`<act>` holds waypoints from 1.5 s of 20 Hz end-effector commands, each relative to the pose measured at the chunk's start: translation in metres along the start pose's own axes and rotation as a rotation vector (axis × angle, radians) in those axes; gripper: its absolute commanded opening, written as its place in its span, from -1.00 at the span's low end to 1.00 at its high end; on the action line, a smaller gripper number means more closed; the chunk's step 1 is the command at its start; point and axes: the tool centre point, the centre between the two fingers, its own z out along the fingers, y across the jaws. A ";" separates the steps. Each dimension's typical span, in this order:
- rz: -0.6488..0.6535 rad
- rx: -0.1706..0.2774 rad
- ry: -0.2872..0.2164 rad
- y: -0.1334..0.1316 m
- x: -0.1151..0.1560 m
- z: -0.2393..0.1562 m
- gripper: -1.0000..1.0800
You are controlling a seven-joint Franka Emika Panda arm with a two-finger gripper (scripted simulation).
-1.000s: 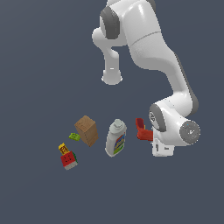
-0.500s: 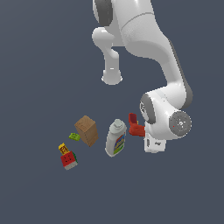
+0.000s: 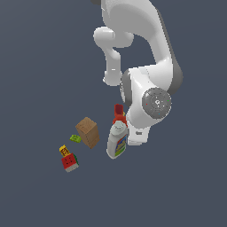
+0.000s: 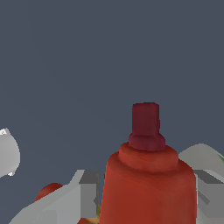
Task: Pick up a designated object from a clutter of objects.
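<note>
The designated object, a bright red squeeze bottle [image 3: 119, 113], shows in the exterior view just behind the cap of the white bottle [image 3: 117, 140], pressed against the arm's white hand [image 3: 138, 133]. In the wrist view its red body and stubby nozzle [image 4: 145, 119] fill the space between the two grey fingers [image 4: 89, 193]. My gripper [image 4: 146, 194] is shut on it. Its lower part is hidden by the white bottle and the hand. The rest of the clutter of objects lies on the exterior view's left.
A brown box [image 3: 88, 131] stands left of the white bottle, with a tiny green brick [image 3: 75, 138] beside it. A red-green-yellow block [image 3: 68, 160] lies further front-left. The arm's large wrist joint [image 3: 155, 103] hangs over the red bottle.
The red bottle has moved with the hand toward the exterior view's left and upward, ending behind the white bottle's cap. The white bottle, box and blocks have stayed put.
</note>
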 end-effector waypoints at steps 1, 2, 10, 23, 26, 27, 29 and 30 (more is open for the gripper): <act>0.000 -0.002 0.001 -0.009 -0.027 -0.019 -1.00; 0.000 -0.002 0.001 -0.012 -0.037 -0.026 -1.00; 0.001 -0.001 0.002 -0.038 -0.120 -0.082 -1.00; 0.001 -0.001 0.001 -0.075 -0.250 -0.170 -1.00; 0.001 -0.001 0.000 -0.080 -0.273 -0.186 -1.00; 0.000 -0.002 0.000 -0.082 -0.279 -0.190 -1.00; 0.000 -0.002 0.000 -0.084 -0.290 -0.197 -1.00; 0.000 -0.002 -0.001 -0.085 -0.294 -0.201 -1.00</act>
